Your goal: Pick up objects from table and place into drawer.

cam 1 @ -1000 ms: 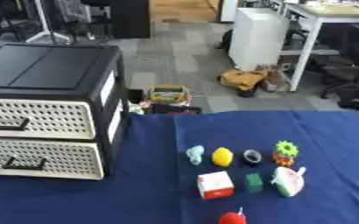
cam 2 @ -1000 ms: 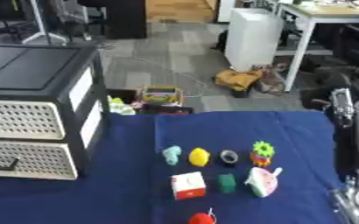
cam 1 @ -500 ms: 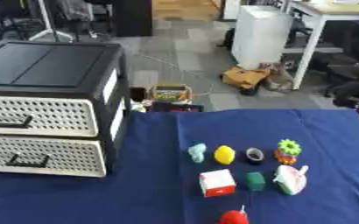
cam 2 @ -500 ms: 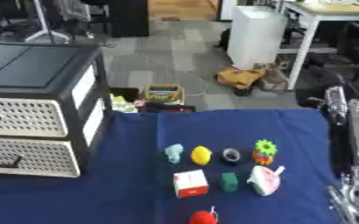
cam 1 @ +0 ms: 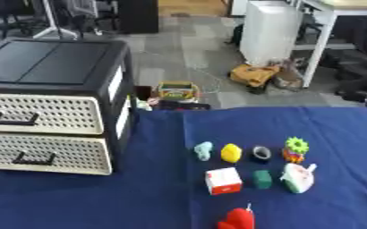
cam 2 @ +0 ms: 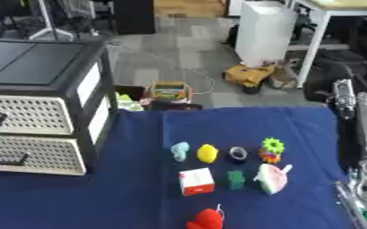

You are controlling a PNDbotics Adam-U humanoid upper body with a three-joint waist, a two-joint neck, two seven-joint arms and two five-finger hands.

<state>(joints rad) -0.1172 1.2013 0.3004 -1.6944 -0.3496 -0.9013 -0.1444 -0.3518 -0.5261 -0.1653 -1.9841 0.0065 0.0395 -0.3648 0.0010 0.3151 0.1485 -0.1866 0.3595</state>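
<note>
Small toys cluster right of the black two-drawer cabinet with perforated cream fronts (cam 1: 49,112), both drawers closed. Red-and-white cube (cam 1: 224,180) looks light and rigid; I'd pinch opposite flat faces. Right arm (cam 2: 364,147) stands right of the toys, its hand's fingers not discernible; left hand out of view.

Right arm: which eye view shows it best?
The right eye view: the silver right arm runs down the picture's right edge beside the blue table. The left eye view shows only a dark sliver at its right edge.

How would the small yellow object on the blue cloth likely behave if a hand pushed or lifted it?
The yellow object looks rounded, so it may roll or wobble when nudged. It is small, so probably light. The teal piece and dark ring sit close, so a push could knock them.
</note>
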